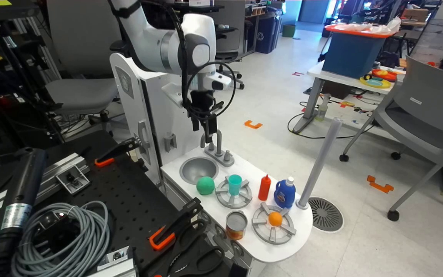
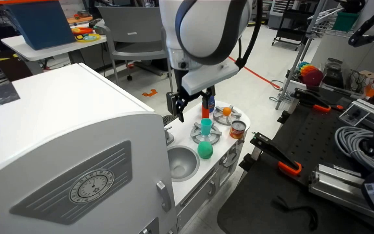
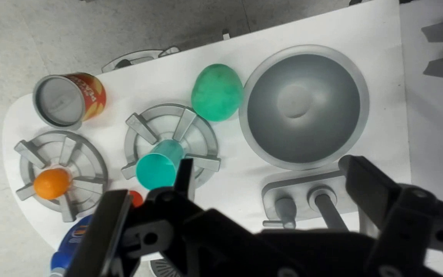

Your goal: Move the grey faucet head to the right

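Observation:
The grey faucet head stands on a grey base behind the sink basin, its arched neck leaning toward the tall white cabinet. In the wrist view its neck rises between my fingers; its upper part is hidden behind the gripper body. A light grey piece beside the right-hand finger may be the spout's end. In an exterior view, the cabinet hides the neck and only a tap handle and part of the base show. My gripper is open over the faucet, fingers wide apart in the wrist view, holding nothing.
The sink basin, green ball, teal cup on a burner, can, orange, red bottle and blue jug stand on the white counter. The tall white cabinet rises beside the sink.

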